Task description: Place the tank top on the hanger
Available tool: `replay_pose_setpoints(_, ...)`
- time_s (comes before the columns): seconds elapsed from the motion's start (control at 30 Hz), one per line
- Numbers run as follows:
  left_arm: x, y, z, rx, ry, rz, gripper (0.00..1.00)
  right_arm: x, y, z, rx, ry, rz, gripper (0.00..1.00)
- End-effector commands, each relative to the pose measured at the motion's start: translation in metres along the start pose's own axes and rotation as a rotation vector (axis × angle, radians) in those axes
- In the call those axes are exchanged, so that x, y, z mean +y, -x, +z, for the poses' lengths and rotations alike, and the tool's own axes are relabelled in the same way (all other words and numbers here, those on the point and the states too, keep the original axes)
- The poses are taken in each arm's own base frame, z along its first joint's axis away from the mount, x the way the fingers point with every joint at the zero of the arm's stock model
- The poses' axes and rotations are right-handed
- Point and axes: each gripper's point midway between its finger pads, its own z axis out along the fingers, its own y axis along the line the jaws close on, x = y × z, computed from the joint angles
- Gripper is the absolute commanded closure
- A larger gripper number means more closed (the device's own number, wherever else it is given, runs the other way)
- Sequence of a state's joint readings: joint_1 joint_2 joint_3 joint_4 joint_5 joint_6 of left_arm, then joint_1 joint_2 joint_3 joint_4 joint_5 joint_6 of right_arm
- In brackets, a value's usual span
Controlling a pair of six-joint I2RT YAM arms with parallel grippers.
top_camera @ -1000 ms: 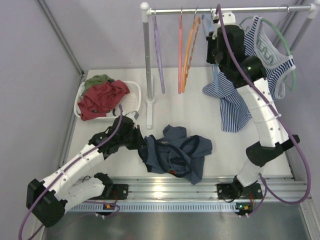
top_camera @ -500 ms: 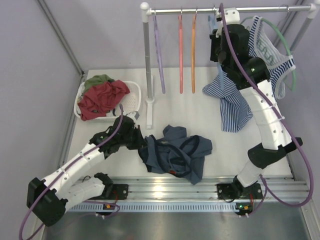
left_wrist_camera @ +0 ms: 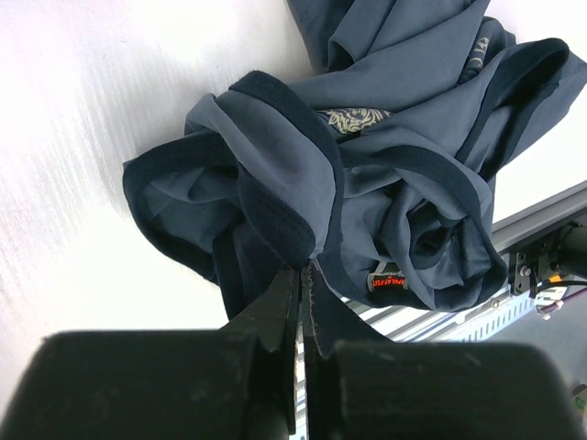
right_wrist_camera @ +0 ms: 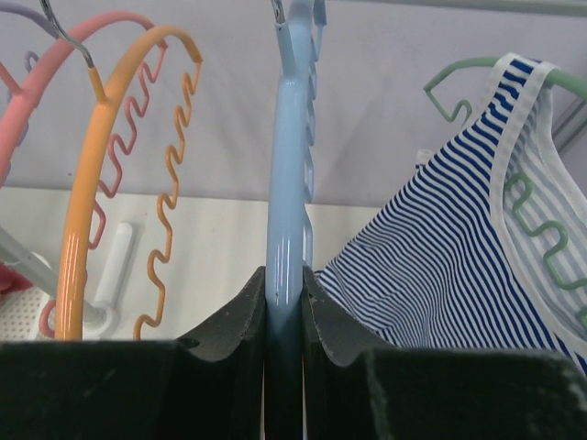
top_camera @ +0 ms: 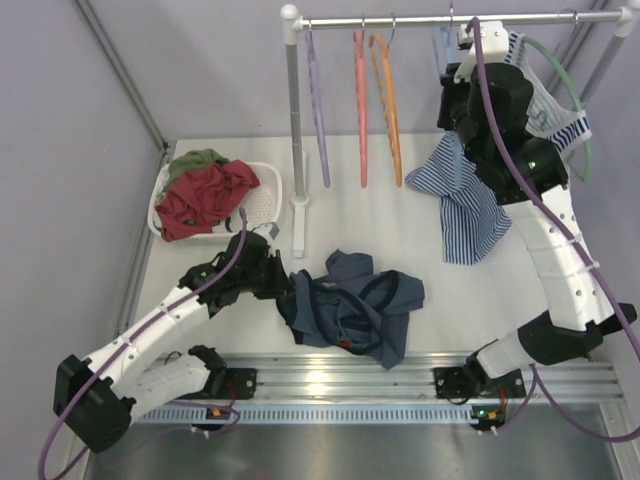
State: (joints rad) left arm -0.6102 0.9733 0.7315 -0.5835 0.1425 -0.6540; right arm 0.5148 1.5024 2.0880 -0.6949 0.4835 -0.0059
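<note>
The dark navy tank top lies crumpled on the white table near the front rail. It fills the left wrist view. My left gripper is shut on its left edge, fabric pinched between the fingertips. The light-blue hanger hangs by its hook from the rack rail. My right gripper is shut on its upper bar. In the top view my right gripper is high up at the rail, and the arm hides most of the hanger.
Purple, pink and orange hangers hang on the rail. A striped tank top hangs on a green hanger at the right. A white basket holds a red garment at the left. The rack post stands mid-table.
My right arm has moved right along the rail and a little higher with the light-blue hanger. The orange hanger swung to hang slightly slanted. My left gripper and the tank top have not moved.
</note>
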Motion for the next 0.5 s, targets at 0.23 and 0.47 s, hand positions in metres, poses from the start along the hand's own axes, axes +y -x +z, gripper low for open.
replay_pose_setpoints(0.23, 0.003, 0.011, -0.007, -0.069, 0.028, -0.028, 1.0, -0.025, -0.001, -0.066, -0.078, 0.042, 0.159, 1.0)
replay_pose_setpoints(0.47, 0.036, 0.002, -0.013, -0.111, 0.165, -0.097, 0.75, -0.003, -0.097, -0.104, 0.1, 0.201, 0.266, 1.0)
